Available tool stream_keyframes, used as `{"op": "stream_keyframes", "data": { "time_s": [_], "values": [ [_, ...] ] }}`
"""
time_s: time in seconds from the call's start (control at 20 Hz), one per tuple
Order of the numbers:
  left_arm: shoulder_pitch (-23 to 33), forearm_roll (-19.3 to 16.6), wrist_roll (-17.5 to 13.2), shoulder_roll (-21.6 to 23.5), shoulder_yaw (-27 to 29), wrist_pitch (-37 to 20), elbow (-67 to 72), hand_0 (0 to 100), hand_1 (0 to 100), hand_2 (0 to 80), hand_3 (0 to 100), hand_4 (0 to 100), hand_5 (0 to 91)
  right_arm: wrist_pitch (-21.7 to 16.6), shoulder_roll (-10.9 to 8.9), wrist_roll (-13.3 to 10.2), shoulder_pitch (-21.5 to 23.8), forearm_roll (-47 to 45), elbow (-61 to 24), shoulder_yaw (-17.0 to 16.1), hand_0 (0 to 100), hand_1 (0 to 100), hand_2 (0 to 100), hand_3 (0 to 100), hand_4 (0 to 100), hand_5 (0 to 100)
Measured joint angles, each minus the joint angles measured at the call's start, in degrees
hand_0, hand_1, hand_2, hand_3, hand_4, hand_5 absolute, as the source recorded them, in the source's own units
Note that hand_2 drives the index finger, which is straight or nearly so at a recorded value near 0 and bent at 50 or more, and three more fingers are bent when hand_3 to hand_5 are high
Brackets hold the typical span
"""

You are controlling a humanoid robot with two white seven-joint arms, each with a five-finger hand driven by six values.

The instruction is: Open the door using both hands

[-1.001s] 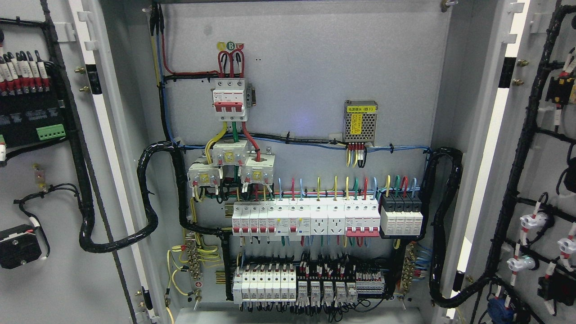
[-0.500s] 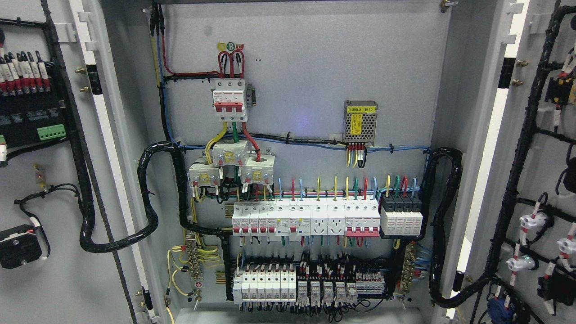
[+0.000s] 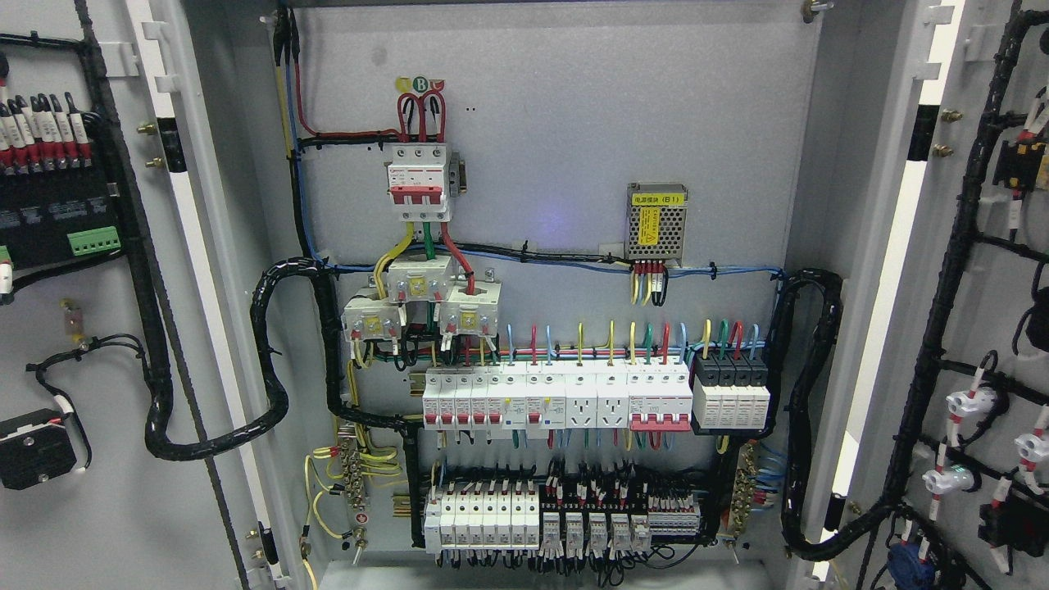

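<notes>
Head view is showing a grey metal electrical cabinet (image 3: 557, 147) with both doors standing swung wide. Neither robot hand is appearing anywhere, so how far the fingers are open, or what they are holding, cannot be told.

The left grey door (image 3: 106, 508) is filling the picture's left edge, its inner face turned toward the camera, and it is being cut off at the left, top and bottom. A black terminal block with red-tipped white plugs (image 3: 49, 188) is sitting near that door's upper left, partly cropped. The right grey door (image 3: 910, 287) is lying at the picture's right edge, likewise cropped, with a black wrapped cable harness (image 3: 951, 270) running down its inner face and white connectors (image 3: 971, 403) branching off.

Inside, against the back panel, a white three-pole breaker with red levers (image 3: 418, 182) is sitting near the upper left, and a small perforated metal power supply with a yellow label (image 3: 656, 223) is sitting toward the right. A row of white circuit breakers (image 3: 557, 400) is spanning the lower middle, with a second row of white modules (image 3: 492, 520) near the bottom edge; its lowest wiring is being cut off. Print on the labels is too small to read.

The opening between the two doors is standing unobstructed across the whole cabinet front.
</notes>
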Motion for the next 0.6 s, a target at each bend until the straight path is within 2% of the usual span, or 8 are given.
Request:
{"op": "stream_keyframes", "data": {
  "time_s": [0.1, 0.35, 0.6],
  "values": [
    [-2.01, -0.06, 0.00, -0.92, 0.02, 0.00, 4.86, 0, 0, 0.0, 0, 0, 0.0, 5.25, 1.41, -0.84, -2.66, 0.83, 5.13, 0.05, 38, 0, 0, 0, 0, 0],
    [-6.31, -0.11, -0.13, -2.60, 0.10, 0.06, 15.63, 0, 0, 0.0, 0, 0, 0.0, 16.03, 4.63, -6.79, -9.33, 2.65, 15.76, 0.10, 38, 0, 0, 0, 0, 0],
    [-9.65, 0.11, 0.06, -3.70, 0.72, 5.75, 23.01, 0, 0, 0.0, 0, 0, 0.0, 26.08, 7.18, -10.54, -14.80, 6.12, 23.48, -0.09, 38, 0, 0, 0, 0, 0]
  ]
}}
